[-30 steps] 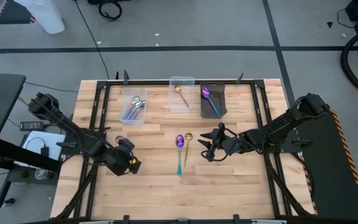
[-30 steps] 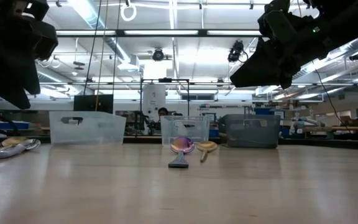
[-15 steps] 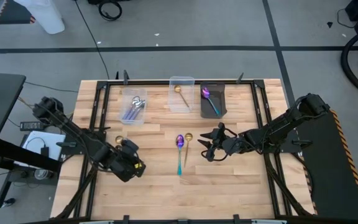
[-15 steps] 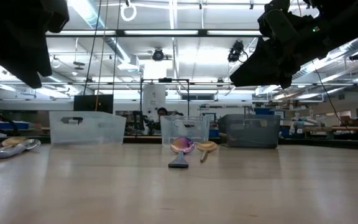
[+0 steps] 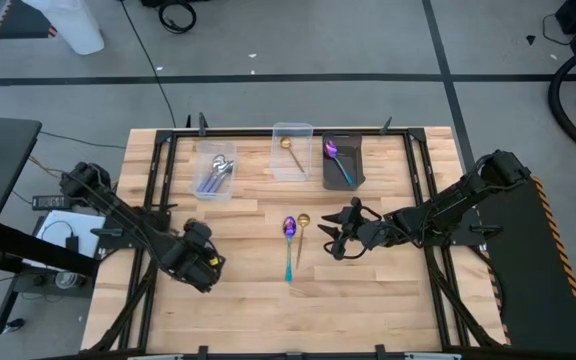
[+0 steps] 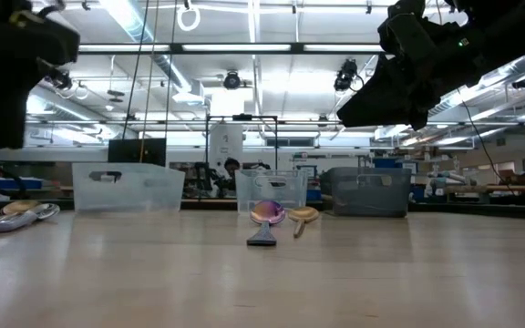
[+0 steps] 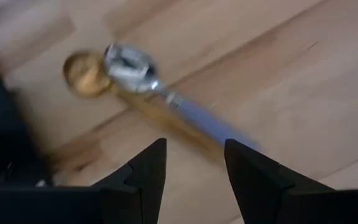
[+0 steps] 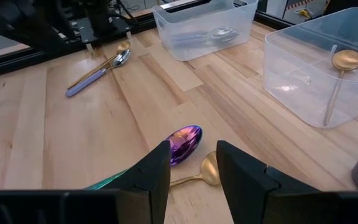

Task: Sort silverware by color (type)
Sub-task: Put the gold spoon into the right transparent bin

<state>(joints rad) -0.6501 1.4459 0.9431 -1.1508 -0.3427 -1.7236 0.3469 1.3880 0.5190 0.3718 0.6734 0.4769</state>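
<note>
Two spoons lie mid-table: an iridescent purple spoon (image 5: 289,240) with teal handle and a gold spoon (image 5: 303,230), slightly apart, just beside the right gripper (image 5: 333,240), whose fingers stand apart, empty. Left gripper (image 7: 191,168), fingers apart, hovers just beside a silver spoon (image 7: 166,93) crossing another gold spoon (image 7: 86,73).

Both my arms reach inward, low over the table, grippers empty.

My left arm angles in from the left edge, its wrist bent down so my left gripper (image 5: 200,262) sits near the front left, fingers (image 7: 146,171) parted with a clear gap and nothing between them. My right arm stretches in from the right side, nearly level, and my right gripper (image 5: 334,238) hangs near the middle, its fingers (image 8: 156,169) also spread apart and holding nothing.
</note>
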